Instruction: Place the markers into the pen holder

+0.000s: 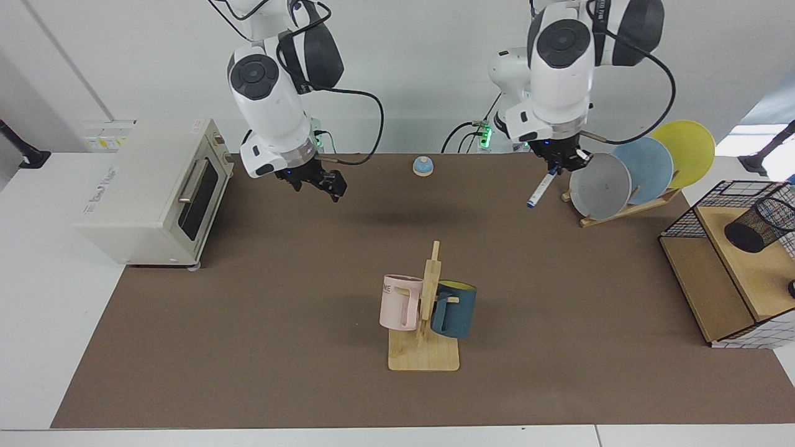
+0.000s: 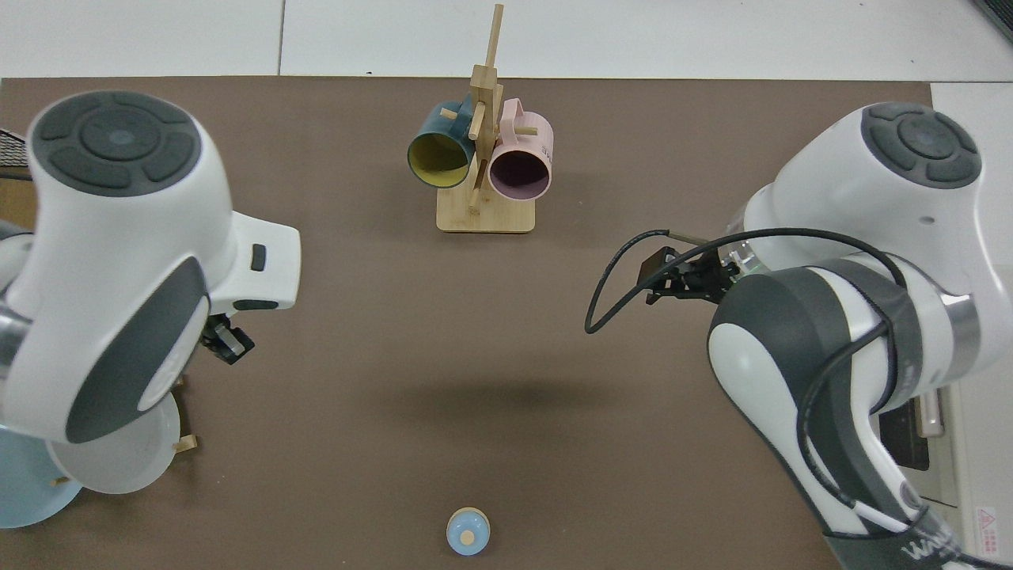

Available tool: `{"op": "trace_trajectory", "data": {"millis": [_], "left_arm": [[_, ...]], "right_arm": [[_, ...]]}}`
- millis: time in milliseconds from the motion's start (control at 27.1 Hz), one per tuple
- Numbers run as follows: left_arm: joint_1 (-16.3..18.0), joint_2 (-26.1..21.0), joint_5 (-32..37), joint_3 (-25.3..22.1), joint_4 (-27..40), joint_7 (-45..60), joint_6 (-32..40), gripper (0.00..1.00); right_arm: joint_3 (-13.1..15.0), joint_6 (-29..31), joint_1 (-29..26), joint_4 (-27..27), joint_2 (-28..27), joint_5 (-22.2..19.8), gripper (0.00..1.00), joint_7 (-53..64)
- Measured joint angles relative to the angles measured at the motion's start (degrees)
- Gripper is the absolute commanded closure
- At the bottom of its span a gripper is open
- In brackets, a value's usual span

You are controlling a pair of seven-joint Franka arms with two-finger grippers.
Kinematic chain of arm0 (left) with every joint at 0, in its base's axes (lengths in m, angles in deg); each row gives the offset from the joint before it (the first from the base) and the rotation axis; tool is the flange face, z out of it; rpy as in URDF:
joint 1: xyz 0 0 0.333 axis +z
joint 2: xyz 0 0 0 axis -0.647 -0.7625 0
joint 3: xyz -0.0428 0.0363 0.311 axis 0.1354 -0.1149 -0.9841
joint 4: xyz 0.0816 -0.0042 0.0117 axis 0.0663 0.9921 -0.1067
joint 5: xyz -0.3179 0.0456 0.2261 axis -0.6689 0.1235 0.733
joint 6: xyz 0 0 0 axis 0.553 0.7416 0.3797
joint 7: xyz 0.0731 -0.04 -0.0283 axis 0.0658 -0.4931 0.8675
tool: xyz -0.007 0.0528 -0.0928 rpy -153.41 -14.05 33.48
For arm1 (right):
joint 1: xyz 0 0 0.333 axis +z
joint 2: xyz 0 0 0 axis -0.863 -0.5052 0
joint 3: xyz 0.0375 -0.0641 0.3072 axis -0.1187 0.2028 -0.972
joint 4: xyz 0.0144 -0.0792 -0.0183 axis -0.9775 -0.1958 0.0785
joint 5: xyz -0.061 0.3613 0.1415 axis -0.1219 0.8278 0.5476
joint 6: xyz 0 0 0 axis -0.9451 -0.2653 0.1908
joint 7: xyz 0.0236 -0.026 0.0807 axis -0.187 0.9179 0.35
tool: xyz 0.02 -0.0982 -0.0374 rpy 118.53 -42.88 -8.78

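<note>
My left gripper (image 1: 566,162) clamps marker (image 1: 539,189), barrel hanging tilted, cap end low. Pen holder (image 1: 759,225) lies at 4 o'clock from it, well apart, on shelf in wire basket (image 1: 683,217), tipped. Right gripper (image 1: 327,184) waits near toaster oven (image 1: 155,189), farther away; can't tell its opening.

My left gripper (image 1: 562,162) with the marker (image 1: 539,190) hangs just beside the grey plate (image 1: 600,185) of the plate rack. Bare mat (image 1: 559,279) lies open between there and the wire basket (image 1: 723,261); the pen holder (image 1: 759,225) lies tipped on the basket's upper shelf. The mug stand (image 1: 425,316) stands mid-table, well apart.
</note>
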State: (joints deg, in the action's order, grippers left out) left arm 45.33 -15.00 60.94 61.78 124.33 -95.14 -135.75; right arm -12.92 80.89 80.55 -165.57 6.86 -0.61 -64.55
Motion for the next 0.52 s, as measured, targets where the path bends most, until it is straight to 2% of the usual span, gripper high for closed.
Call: {"op": "trace_trajectory", "data": {"millis": [222,517], "left_arm": [[0.2,1.2,0.7,-9.5,1.2,-4.6,-0.2,1.0],[0.7,1.4,14.3,-15.1,1.1,-16.7,-2.8,1.0]], "right_arm": [[0.1,-0.2,-4.4,0.0,1.0,-5.5,0.0,13.2],[0.3,1.4,-9.7,0.2,2.8,-7.9,0.0,25.0]]}}
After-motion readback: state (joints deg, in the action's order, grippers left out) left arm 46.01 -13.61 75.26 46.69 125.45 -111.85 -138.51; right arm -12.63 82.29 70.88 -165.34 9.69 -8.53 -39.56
